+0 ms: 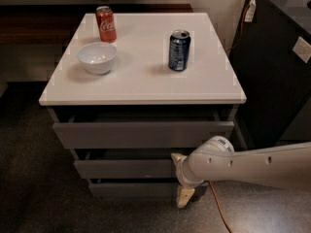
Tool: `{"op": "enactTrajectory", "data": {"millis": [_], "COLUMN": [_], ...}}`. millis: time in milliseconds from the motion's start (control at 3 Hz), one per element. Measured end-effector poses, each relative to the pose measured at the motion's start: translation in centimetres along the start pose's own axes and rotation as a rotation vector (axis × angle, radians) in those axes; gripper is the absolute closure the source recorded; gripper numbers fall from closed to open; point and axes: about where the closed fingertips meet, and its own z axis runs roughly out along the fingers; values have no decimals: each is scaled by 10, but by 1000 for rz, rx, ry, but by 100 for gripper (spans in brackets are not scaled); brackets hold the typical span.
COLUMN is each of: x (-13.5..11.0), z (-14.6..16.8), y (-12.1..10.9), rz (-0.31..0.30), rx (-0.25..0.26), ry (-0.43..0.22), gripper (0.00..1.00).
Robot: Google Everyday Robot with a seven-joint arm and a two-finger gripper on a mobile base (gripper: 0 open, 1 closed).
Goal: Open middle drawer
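Observation:
The grey cabinet has three flat fronts under a white top point(146, 89). The middle drawer point(124, 169) is the mid-sized front; it stands out a little from the cabinet, less than the top front point(141, 134). My gripper point(180, 177) is at the right end of the middle drawer's front. Its cream fingers are spread one above the other, the upper fingertip point(175, 157) at the front's top edge and the lower one point(185, 197) in front of the bottom drawer point(131, 189). The white arm point(252, 166) comes in from the right.
On the top stand a red cola can point(105, 24), a white bowl point(97, 58) and a dark blue can point(179, 50). A black cabinet point(282, 72) stands close on the right. An orange cable point(218, 210) runs over the dark floor.

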Motion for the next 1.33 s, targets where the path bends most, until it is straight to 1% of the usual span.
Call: {"op": "enactTrajectory", "data": {"millis": [333,1000,1333], "x": [20,47,55], "z": [24,51,60], "y": [-9,-37,-49], "rz": [35,88,111], "rx": [6,38,54], "ry": [12,25,27], "gripper": [0,0,15]}}
